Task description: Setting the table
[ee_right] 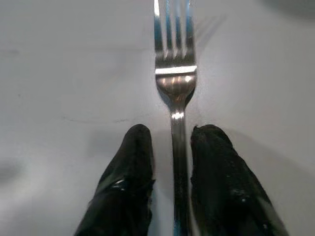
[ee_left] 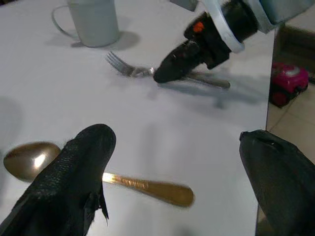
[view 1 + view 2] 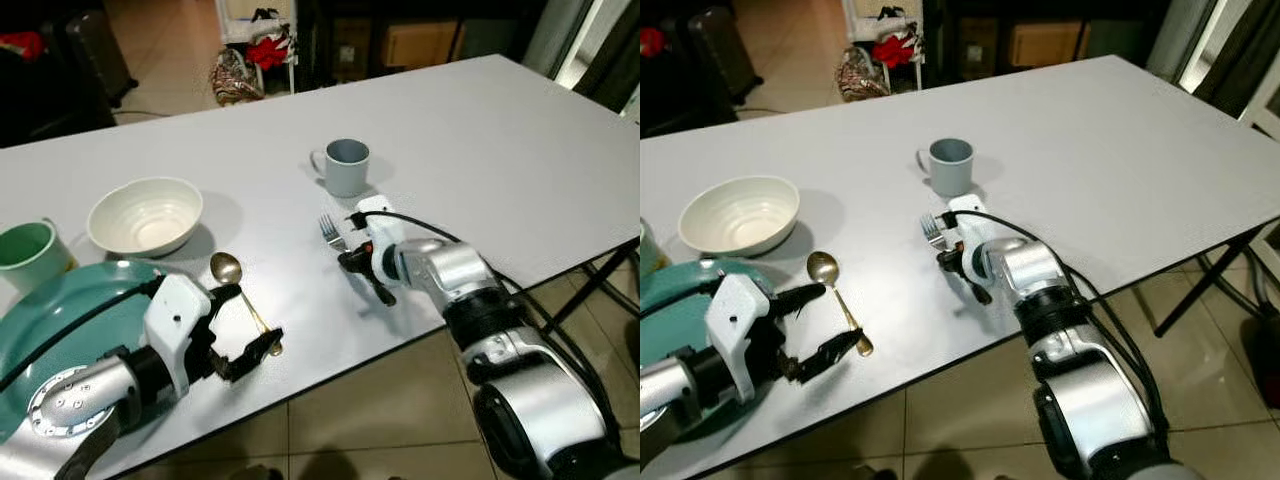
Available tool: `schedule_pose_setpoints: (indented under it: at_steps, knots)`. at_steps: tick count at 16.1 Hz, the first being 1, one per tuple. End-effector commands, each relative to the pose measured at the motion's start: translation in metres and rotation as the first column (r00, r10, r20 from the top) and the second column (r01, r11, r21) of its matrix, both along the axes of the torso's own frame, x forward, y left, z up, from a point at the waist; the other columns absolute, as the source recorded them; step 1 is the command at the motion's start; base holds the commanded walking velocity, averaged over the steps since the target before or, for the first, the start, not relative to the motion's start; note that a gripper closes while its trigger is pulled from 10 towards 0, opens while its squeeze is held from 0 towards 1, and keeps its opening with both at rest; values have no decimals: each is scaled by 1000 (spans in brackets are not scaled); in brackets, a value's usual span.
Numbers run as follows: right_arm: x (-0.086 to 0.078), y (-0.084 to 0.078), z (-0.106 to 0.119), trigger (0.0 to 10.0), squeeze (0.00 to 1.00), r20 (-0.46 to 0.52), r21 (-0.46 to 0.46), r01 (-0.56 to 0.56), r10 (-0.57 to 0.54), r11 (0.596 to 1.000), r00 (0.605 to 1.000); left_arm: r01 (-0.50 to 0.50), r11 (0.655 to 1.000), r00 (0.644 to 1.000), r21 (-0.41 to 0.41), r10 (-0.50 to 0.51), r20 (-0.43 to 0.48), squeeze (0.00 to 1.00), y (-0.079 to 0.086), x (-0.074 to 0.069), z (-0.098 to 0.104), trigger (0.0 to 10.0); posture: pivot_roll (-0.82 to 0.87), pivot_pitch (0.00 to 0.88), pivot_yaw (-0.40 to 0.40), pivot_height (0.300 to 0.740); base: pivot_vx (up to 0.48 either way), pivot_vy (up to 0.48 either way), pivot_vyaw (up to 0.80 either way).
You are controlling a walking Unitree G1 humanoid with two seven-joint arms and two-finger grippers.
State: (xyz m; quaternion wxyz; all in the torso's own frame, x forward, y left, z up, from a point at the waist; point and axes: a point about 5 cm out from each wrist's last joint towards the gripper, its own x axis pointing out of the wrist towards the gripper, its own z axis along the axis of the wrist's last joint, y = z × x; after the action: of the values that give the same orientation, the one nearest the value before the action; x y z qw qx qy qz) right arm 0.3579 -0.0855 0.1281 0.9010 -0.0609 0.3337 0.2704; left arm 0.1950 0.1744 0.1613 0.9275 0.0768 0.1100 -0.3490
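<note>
A silver fork [image 3: 329,231] lies flat on the white table [image 3: 480,170], tines pointing toward the grey mug [image 3: 346,165]. My right gripper [image 1: 172,142] is low on the table, open around the fork's handle [image 1: 179,162], one black finger on each side. A gold spoon [image 3: 228,270] lies nearer the table's front edge, its bowl toward the white bowl [image 3: 146,215]. Well above the spoon's handle [image 2: 147,187] my left gripper [image 3: 255,316] hangs open, its fingers [image 2: 81,167] clear of it.
A teal plate [image 3: 70,320] sits at the front left under my left arm, with a green cup [image 3: 28,255] behind it. The table's front edge [image 3: 380,345] runs close to both grippers. Tiled floor and a black table leg [image 3: 590,285] lie to the right.
</note>
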Motion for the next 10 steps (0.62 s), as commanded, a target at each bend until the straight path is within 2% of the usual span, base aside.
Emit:
schedule_pose_setpoints:
  at_steps: [1, 2, 3, 5, 6, 7, 8, 9, 10]
  knots:
    - [2, -5, 17, 10000, 1000, 46, 10, 11, -11, 1000, 999, -16, 1000, 999, -16, 16, 29, 0, 2, 2, 7, 10000, -22, 46, 27, 740, 0, 0, 0]
    - [1, -7, 26, 10000, 1000, 73, 7, 10, -11, 1000, 997, -26, 999, 999, -33, 27, 41, 0, 2, 4, 9, 10000, -40, 35, 38, 740, 0, 0, 0]
    - [-2, -13, 45, 10000, 1000, 124, 16, 16, -18, 1000, 992, -51, 997, 996, -65, 56, 64, 0, -1, 8, 17, 10000, -40, 35, 38, 740, 0, 0, 0]
    - [-9, -16, 61, 10000, 1000, 159, 32, 22, -27, 999, 987, -76, 993, 992, -93, 85, 94, 0, -4, 13, 24, 10000, -48, 26, 43, 740, 0, 0, 0]
    - [-21, -19, 76, 10000, 1000, 233, 59, 15, -28, 998, 972, -149, 980, 975, -132, 168, 144, 0, -10, 21, 34, 10000, -52, 15, 50, 740, 0, 0, 0]
    - [-27, -20, 83, 10000, 1000, 297, 71, 7, -28, 997, 954, -208, 966, 959, -154, 233, 161, 0, -11, 25, 36, 10000, -52, 12, 52, 740, 0, 0, 0]
    - [-37, -21, 89, 10000, 435, 397, 80, 0, -32, 997, 917, -277, 943, 935, -187, 309, 173, 0, -12, 28, 38, 10000, -52, 11, 53, 740, 0, 0, 0]
    - [-50, -19, 93, 10000, 0, 488, 156, 13, -89, 988, 869, -315, 927, 919, -203, 352, 178, 0, -14, 28, 38, 10000, -54, 12, 53, 740, 0, 0, 0]
    - [-64, -18, 92, 10000, 0, 546, 177, 10, -106, 984, 831, -347, 916, 905, -201, 383, 186, 0, -16, 30, 37, 10000, -53, 13, 54, 740, 0, 0, 0]
